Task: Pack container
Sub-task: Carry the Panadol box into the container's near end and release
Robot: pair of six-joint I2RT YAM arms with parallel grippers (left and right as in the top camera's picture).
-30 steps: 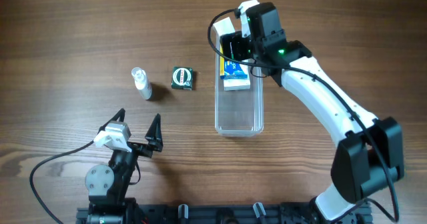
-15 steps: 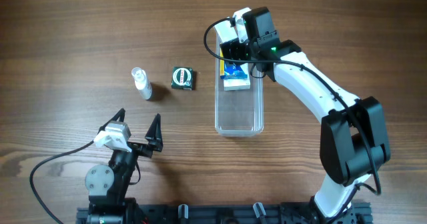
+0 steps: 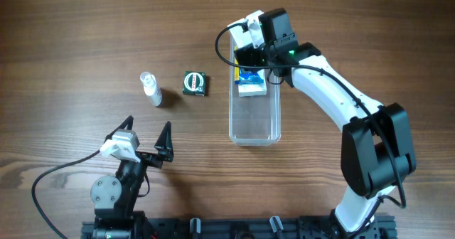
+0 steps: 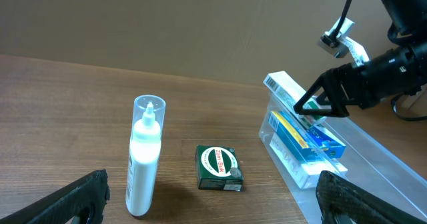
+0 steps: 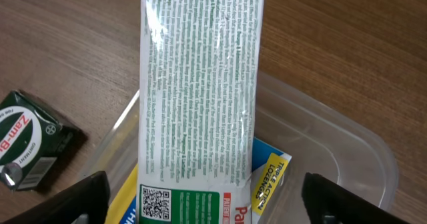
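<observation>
The clear container (image 3: 254,121) lies lengthwise in the middle of the table; it also shows in the left wrist view (image 4: 387,164) and the right wrist view (image 5: 347,151). A blue and white lozenge box (image 3: 250,79) lies in its far end. A long white box with green print (image 5: 200,84) leans tilted over that end, on top of the blue box (image 5: 270,174). My right gripper (image 3: 250,54) hovers over it, open, a jaw on each side with gaps (image 5: 210,197). My left gripper (image 3: 146,136) is open and empty near the front.
A small green Zam-Buk box (image 3: 194,83) lies left of the container, also in the left wrist view (image 4: 219,167). A small white bottle with a clear cap (image 3: 151,89) stands further left (image 4: 143,157). A black cable loops from the right wrist.
My right gripper moved down and turned over the container's far end a second ago, then held nearly still. The left arm has not moved.
</observation>
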